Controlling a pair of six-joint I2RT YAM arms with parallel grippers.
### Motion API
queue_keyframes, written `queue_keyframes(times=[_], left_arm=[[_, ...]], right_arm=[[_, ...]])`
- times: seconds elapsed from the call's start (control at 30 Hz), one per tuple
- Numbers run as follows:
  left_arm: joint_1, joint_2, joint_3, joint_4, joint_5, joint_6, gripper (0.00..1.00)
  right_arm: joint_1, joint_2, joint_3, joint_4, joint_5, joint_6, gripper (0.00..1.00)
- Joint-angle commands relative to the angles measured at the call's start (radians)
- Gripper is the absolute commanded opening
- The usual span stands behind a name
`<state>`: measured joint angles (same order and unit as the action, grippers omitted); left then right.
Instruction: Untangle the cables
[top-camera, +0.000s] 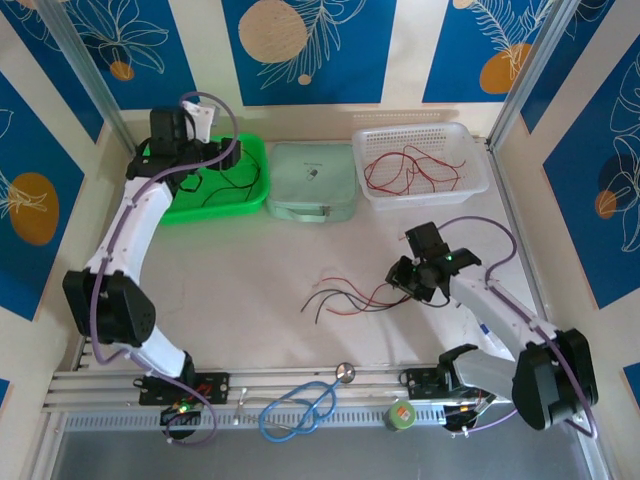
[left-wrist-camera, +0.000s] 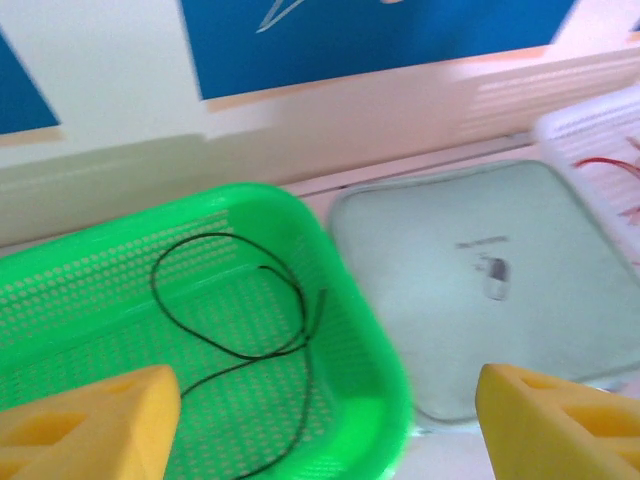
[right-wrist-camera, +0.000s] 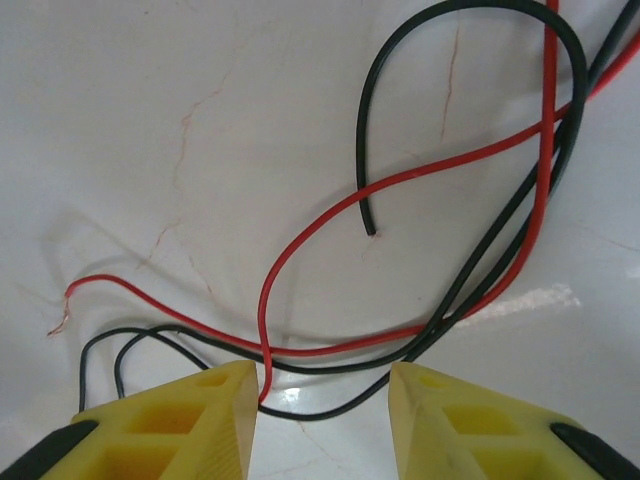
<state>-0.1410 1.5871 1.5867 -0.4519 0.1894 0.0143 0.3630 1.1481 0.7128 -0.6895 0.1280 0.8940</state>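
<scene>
While sorting stands part done, I log: black cables (top-camera: 225, 185) in green basket (top-camera: 256, 196), table's (top-camera: 250, 290) far-left corner; red cables (top-camera: 410, 170) in white basket (top-camera: 482, 188), far-right corner; 1 tangle (top-camera: 350, 297) remaining mid-table. My left gripper (left-wrist-camera: 320, 392) spread, empty, above green basket; right gripper (right-wrist-camera: 320, 378) spread astride tangle.

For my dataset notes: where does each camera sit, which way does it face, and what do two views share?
Top external: above, behind the bases, looking down at the table; both arms, left gripper over the green basket, right gripper at the loose cables.
Left wrist: looks obliquely down into the basket holding a black cable; own yellow fingers.
Right wrist: looks down at the cables; own yellow fingers.
Shared: basket, in top and left-wrist views.
</scene>
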Motion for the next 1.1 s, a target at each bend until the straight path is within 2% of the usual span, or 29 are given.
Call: queue_keyframes(times=[0.0,0.17,0.3,0.73,0.83,0.97,1.07], left_arm=[[-0.084,-0.053,0.011,-0.131,-0.033,-0.033,0.78],[-0.194,-0.112,-0.053,-0.213,-0.105,-0.105,0.78],[-0.251,-0.172,-0.134,-0.223,-0.106,-0.155,0.77],[-0.316,-0.318,-0.224,-0.285,-0.102,-0.231,0.78],[-0.328,-0.329,-0.233,-0.294,-0.107,-0.231,0.78],[-0.346,-0.341,-0.238,-0.293,-0.108,-0.235,0.78],[-0.359,-0.343,-0.237,-0.291,-0.111,-0.237,0.78]], right_arm=[[0.03,0.075,0.04,-0.013,-0.007,0.026,0.43],[0.087,0.18,0.054,0.053,0.018,0.115,0.47],[0.113,0.262,0.085,0.055,0.04,0.146,0.47],[0.155,0.404,0.143,0.097,0.073,0.16,0.4],[0.167,0.43,0.156,0.1,0.075,0.155,0.3],[0.178,0.412,0.157,0.095,0.08,0.151,0.02],[0.187,0.361,0.178,0.053,0.101,0.137,0.0]])
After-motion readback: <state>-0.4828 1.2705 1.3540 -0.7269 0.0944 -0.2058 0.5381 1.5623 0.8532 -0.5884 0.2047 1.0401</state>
